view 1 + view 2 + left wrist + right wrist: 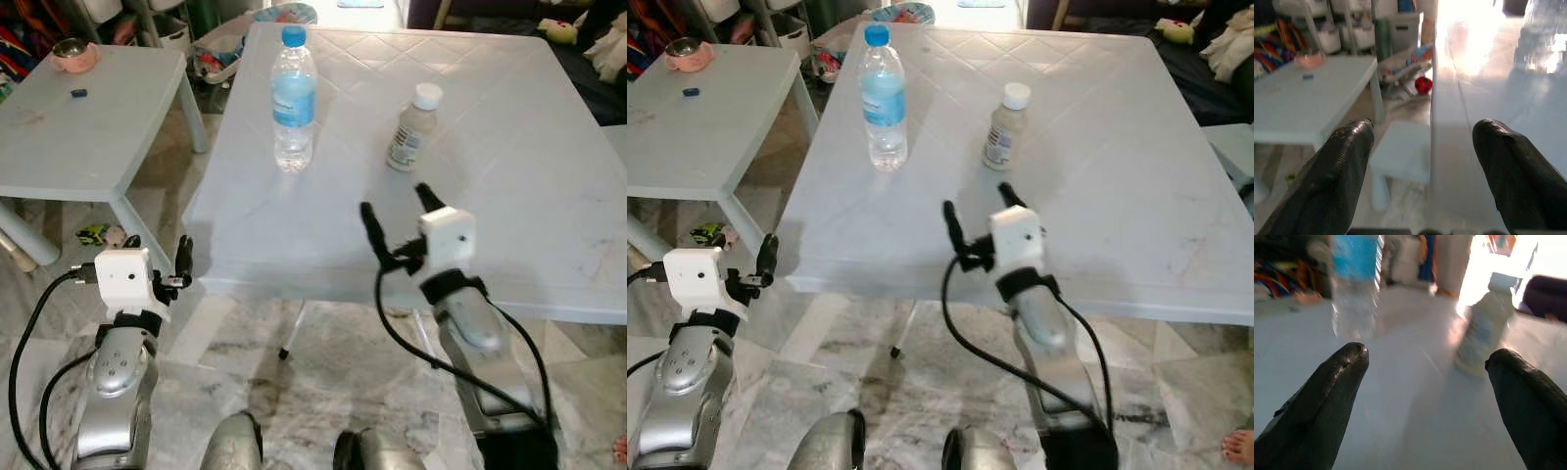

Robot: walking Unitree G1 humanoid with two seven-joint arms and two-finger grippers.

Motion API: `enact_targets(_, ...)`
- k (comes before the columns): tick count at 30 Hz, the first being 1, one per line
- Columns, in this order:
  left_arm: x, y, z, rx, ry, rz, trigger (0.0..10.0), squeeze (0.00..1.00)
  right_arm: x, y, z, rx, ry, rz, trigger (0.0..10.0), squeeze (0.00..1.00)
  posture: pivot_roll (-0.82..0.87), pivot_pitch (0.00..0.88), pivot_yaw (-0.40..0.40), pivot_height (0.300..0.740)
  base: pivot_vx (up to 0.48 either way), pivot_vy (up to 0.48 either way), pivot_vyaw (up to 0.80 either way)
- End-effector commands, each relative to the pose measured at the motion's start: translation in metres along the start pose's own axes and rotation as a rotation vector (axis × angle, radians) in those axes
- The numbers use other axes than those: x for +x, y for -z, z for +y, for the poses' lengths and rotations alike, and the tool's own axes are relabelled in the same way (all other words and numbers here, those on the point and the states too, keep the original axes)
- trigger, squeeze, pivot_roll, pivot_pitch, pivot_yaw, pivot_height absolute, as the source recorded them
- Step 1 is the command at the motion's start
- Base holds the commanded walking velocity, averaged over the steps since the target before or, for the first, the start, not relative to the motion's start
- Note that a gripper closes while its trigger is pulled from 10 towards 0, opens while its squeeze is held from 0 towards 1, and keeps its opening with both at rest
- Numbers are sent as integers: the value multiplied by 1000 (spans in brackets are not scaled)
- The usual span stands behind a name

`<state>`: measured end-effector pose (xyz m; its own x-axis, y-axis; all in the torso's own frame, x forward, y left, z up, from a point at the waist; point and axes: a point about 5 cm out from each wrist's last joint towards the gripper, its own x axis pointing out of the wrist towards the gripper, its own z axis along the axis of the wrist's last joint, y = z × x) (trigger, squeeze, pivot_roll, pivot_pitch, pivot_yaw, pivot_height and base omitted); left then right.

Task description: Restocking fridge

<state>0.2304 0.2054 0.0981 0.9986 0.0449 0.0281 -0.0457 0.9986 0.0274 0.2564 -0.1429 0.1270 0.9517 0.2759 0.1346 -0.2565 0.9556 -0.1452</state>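
Note:
A clear water bottle (293,98) with a blue cap and label stands upright on the white table (509,176). To its right stands a small pale bottle (411,129) with a white cap. My right gripper (397,217) is open above the table's near part, just short of the small bottle (1480,328), with the water bottle (1354,289) ahead to its left. My left gripper (167,259) is open at the table's near left corner, beside the table edge (1447,147).
A lower white table (88,127) stands to the left with a pink bowl (73,54) and a small blue object (79,93) on it. Toys and clutter (220,54) lie on the marble floor between the tables.

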Motion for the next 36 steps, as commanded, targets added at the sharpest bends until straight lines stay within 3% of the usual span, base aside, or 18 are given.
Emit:
enact_targets(1, -3, 1, 2, -11, -9, 4, 10000, 0, -2, -4, 3, -4, -8, -12, 10000, 0, 60, 87, -24, 740, 0, 0, 0)
enact_targets(3, -8, 3, 1, -9, -20, 3, 10000, 0, -9, 1, 4, -1, 5, 9, 10000, 0, 59, 78, -26, 740, 0, 0, 0)
enact_targets(7, -12, 4, -11, -16, -33, -4, 10000, 0, -17, 7, -11, 27, 96, 50, 10000, 0, 55, 44, -23, 740, 0, 0, 0)
enact_targets(11, -12, 5, -16, -29, -9, -4, 10000, 0, -19, 9, -13, 0, 88, 63, 10000, 0, 54, 29, -27, 740, 0, 0, 0)
enact_targets(23, 5, -1, -15, -15, 15, -44, 10000, 0, -4, -2, -9, -23, 56, 7, 10000, 0, 44, 18, -23, 740, 116, 0, 768)
enact_targets(36, 6, -1, -16, -15, 18, -49, 10000, 0, -2, -4, -10, -28, 50, -3, 10000, 0, 43, 18, -25, 740, 312, 0, 0)
